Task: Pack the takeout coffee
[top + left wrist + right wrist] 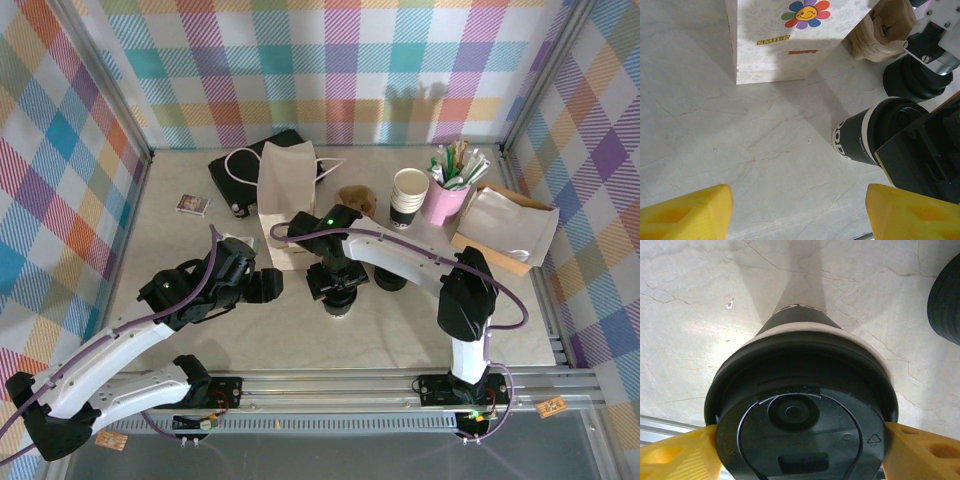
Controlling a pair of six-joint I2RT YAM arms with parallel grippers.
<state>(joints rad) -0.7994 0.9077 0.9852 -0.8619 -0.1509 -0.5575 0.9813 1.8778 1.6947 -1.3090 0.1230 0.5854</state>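
Two yellow fingers of the right tool (800, 437) press on opposite sides of the takeout coffee (800, 322) at its black-lidded top, pinching it directly below the wrist camera. The cup narrows away toward the pale marbled worktop (715, 125), its black lower band with white print farthest down. Whether its base touches the surface or hangs just above it, I cannot tell for certain.

From above, the cup is near the middle of the worktop, mostly covered by the right tool. It is just in front of a white paper bag (785, 45) that stands upright, with a smiling flower and the word SMILE printed on its face. A low stack of black lids (910, 80) lies just to the right of the cup, and a crumpled brown item (885, 27) lies beyond that.

The left tool (797, 212) hovers to the left of the cup, its fingers spread wide over bare worktop. At the back right stand a stack of paper cups (408, 195) and, close beside it, a pink cup (443, 203) of sticks and straws, with an open brown cardboard box lying next to that.
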